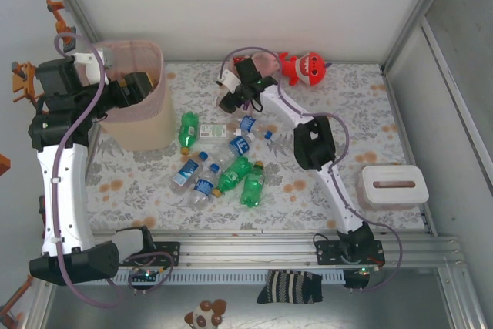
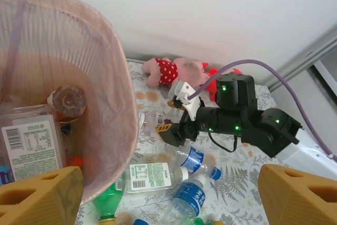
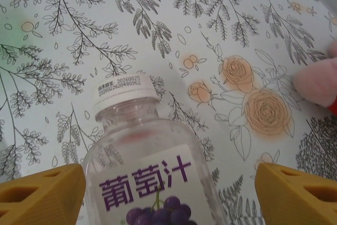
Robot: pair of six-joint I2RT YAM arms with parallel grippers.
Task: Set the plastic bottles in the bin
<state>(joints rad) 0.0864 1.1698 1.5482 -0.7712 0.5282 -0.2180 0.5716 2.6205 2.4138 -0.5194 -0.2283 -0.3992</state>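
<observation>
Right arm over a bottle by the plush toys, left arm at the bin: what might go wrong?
1. The right fingers stand open either side of the grape-juice bottle; lying on its side, it may roll away as they close.
2. The pink plush lies close by and might get snagged.
3. The left fingers hang over the bin, so the arms may clash at drop-off.

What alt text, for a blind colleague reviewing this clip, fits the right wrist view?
A clear grape-juice bottle with a white cap rests on the floral tablecloth between the orange fingertips of the open right gripper; a pink plush toy pokes in at right.
</observation>
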